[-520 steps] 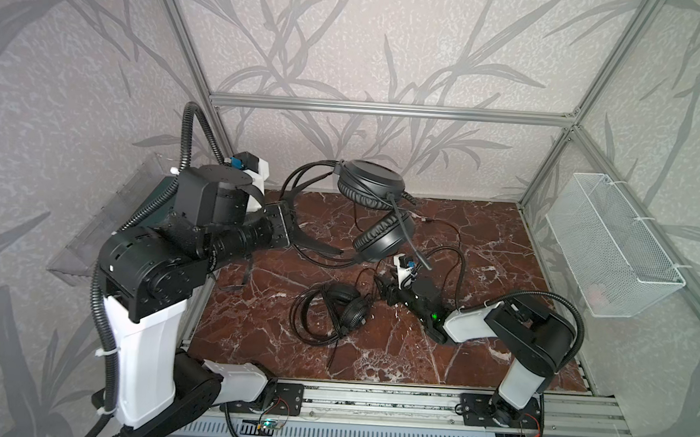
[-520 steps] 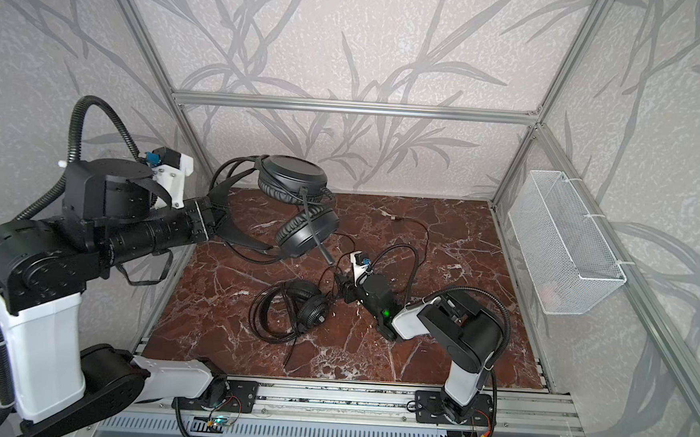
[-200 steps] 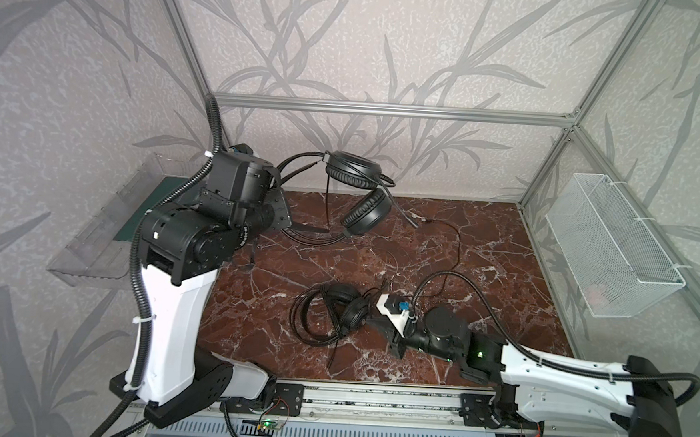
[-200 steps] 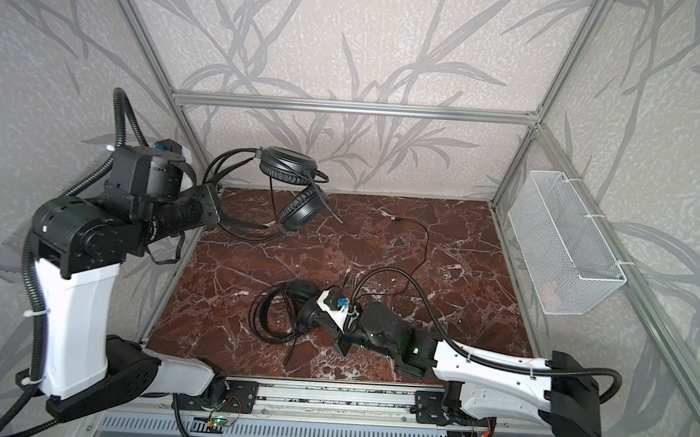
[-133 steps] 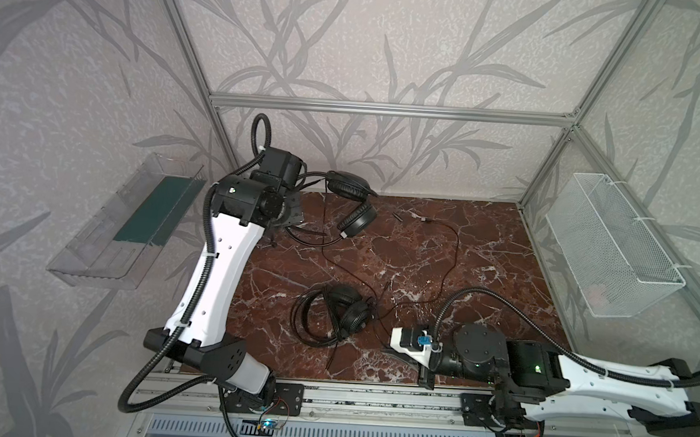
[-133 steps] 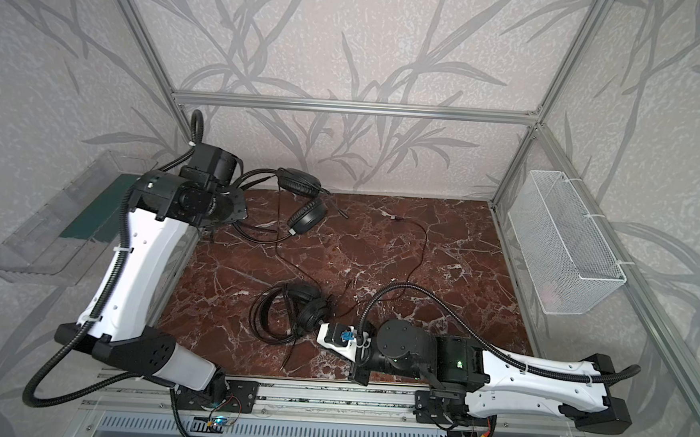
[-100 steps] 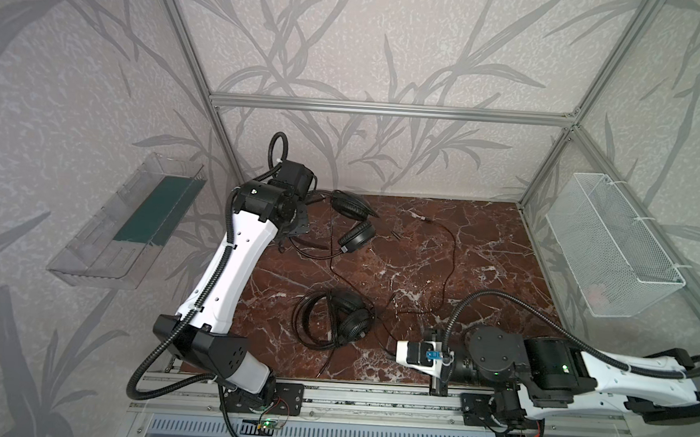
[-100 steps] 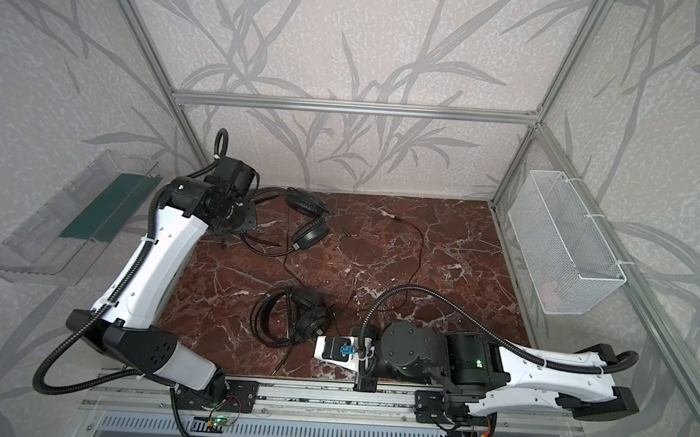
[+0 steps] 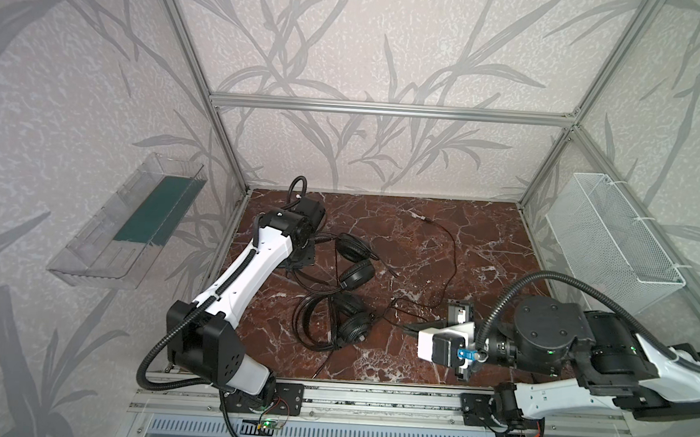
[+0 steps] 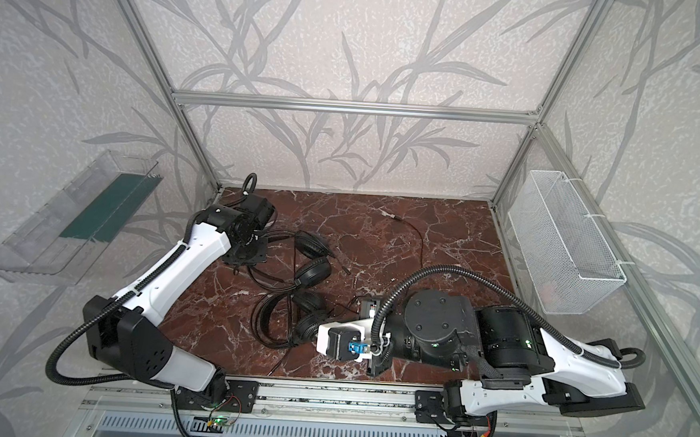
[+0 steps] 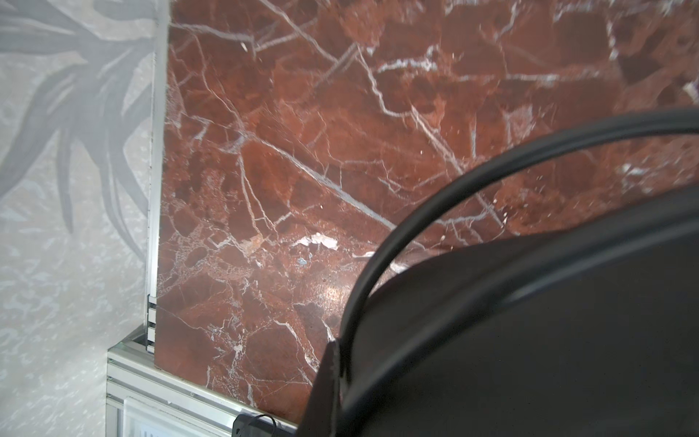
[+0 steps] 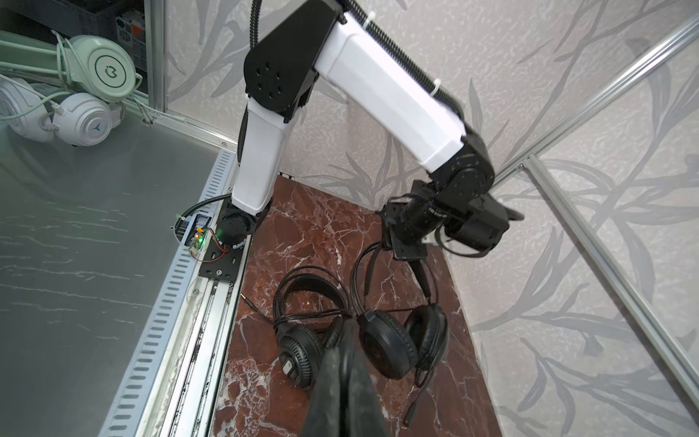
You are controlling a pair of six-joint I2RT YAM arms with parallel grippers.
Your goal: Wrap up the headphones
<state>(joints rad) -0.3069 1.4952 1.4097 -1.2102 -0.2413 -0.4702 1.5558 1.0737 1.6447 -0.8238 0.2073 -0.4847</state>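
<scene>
In both top views only the near headphones lie on the table [image 9: 484, 244]; your left claw [image 9: 297, 266] is clamped on the far pair [image 9: 353, 246], and your right claw [image 9: 410, 326] pinches the cable [image 9: 453, 271]. The left wrist view shows just its headband [image 11: 397, 234]. In the right wrist view the cable seems to cross the near pair [image 12: 299, 352]: pulling could drag it.

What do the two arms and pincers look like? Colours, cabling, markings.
Left arm and right arm: white link shells, black joint housings, each with a ribbed black hose running outside. Right arm's round housing has bolt holes; small green lights glow on the arm. A white block with a blue connector sits at its wrist. Left pincer and right pincer: black; the right's fingers taper.
</scene>
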